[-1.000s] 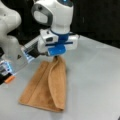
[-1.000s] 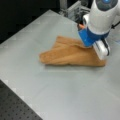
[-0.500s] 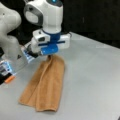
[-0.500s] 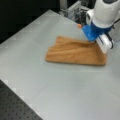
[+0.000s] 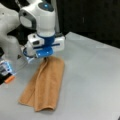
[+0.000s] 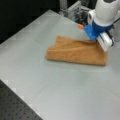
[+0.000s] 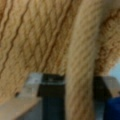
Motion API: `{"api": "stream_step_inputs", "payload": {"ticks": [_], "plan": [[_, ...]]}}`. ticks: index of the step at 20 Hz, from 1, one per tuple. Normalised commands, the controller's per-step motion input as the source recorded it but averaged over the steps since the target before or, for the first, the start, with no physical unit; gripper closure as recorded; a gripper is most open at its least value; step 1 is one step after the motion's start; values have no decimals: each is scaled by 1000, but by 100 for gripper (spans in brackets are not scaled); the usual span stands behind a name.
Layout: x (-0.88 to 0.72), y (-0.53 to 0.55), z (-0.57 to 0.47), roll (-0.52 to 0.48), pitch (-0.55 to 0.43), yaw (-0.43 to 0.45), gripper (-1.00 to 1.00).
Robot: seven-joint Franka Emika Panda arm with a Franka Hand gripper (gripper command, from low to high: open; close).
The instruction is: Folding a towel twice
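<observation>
Clamped on a raised fold of the towel at its far end, gripper directly above, long axis trailing nearward across table.

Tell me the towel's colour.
Orange-brown (tan), plain; the towel shows best in a front view.

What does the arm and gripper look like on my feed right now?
The arm is glossy white and rounded, with dark joint seams and a blue spot on top. The gripper has a boxy white body banded in bright blue. In the wrist view, its fingers look grey with dark pads.
</observation>
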Motion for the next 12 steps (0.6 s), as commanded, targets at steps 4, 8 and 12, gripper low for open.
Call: {"api": "stream_step_inputs", "payload": {"ticks": [4,8,12], "plan": [[-255,17,-123,243,-127,-67,100],[-190,7,-155,230,-108,-38,100],[-134,-32,-183,207,-102,-26,100]]}}
